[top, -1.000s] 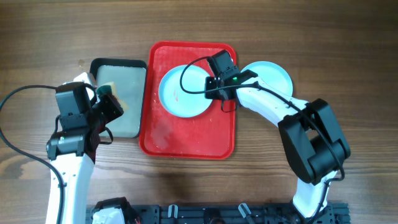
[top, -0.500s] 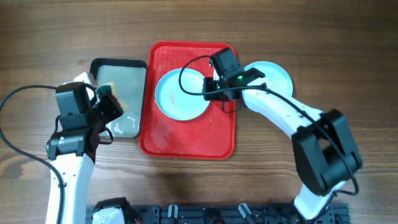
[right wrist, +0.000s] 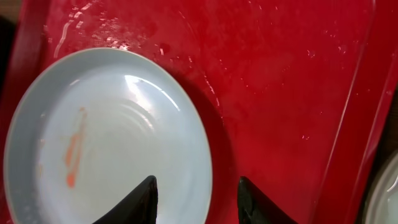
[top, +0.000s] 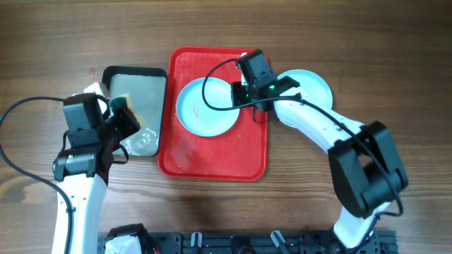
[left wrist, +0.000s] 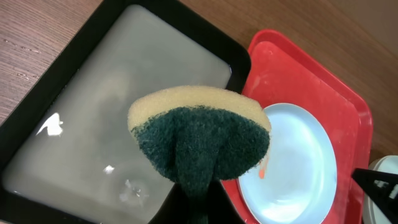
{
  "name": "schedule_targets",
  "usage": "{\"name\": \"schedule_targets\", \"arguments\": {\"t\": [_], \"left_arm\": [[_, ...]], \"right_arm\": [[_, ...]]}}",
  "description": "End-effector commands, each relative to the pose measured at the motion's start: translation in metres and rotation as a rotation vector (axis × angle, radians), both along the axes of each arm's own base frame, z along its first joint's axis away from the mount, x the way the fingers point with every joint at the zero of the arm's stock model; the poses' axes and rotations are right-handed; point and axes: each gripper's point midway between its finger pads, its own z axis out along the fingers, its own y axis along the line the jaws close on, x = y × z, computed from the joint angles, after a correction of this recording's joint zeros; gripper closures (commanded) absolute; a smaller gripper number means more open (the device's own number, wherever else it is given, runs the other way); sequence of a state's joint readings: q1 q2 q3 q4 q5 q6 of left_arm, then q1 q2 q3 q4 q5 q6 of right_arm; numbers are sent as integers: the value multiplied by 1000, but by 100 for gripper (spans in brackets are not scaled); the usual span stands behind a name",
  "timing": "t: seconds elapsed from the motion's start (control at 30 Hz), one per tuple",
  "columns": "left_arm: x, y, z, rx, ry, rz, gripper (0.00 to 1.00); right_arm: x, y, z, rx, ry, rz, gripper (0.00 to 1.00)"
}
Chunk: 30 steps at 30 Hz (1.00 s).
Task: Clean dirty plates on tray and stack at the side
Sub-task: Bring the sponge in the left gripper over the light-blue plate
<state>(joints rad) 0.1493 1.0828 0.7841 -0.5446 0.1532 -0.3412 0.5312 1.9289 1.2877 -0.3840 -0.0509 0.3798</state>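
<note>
The wooden table (top: 353, 42) fills the overhead view, with the red tray (top: 212, 159) at its centre and a smaller dark tray (top: 134, 69) of cloudy water touching its left edge. In the upper half of the red tray a pale blue plate (top: 205, 109) lies flat, and a thin orange-red smear (right wrist: 74, 155) marks its left half, so it is not yet clean. A second plate (top: 314, 85) sits off the tray on the bare wood at the right of the frame, partly hidden by the right arm (whether a third lies under it cannot be told). The change is at the right gripper (right wrist: 198, 196). A second ago its jaws were pinched together at the dirty plate's right rim. Now they stand moderately apart, one tip over the rim and the other over the wet red surface. The plate has also shifted a little to the left. That reads as a re-grip, with the jaws closing again at the plate's right rim. At the left of the frame the left gripper (top: 123, 116) stays clamped on a yellow-and-green sponge (left wrist: 199, 137), which it holds above the water of the dark tray. A fresh hold on the rim looks like the next step, and the stacking is still to come.
</note>
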Motion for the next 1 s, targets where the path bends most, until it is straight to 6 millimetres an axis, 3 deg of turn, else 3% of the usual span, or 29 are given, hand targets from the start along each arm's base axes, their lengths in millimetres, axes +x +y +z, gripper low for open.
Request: {"name": "schedule_targets", "arguments": {"t": [0.0, 0.1, 0.23, 0.33, 0.5, 0.77, 0.97], "left_arm": [[-1, 3, -4, 14, 10, 1, 95], [-1, 3, -4, 14, 10, 2, 95], [-1, 3, -4, 14, 10, 1, 95], [-1, 3, -4, 14, 10, 1, 95], [-1, 3, -4, 20, 10, -4, 95], [-3, 3, -5, 18, 17, -5, 96], [-3, 3, -6, 19, 21, -7, 96]], "right_arm": [[7, -1, -25, -32, 13, 8, 58], [6, 1, -33, -30, 28, 14, 61], [7, 1, -32, -29, 25, 13, 86], [6, 1, -32, -29, 26, 12, 93], [0, -3, -36, -40, 61, -3, 96], [-13, -12, -43, 2, 176, -187, 96], [-19, -15, -40, -22, 189, -165, 96]]}}
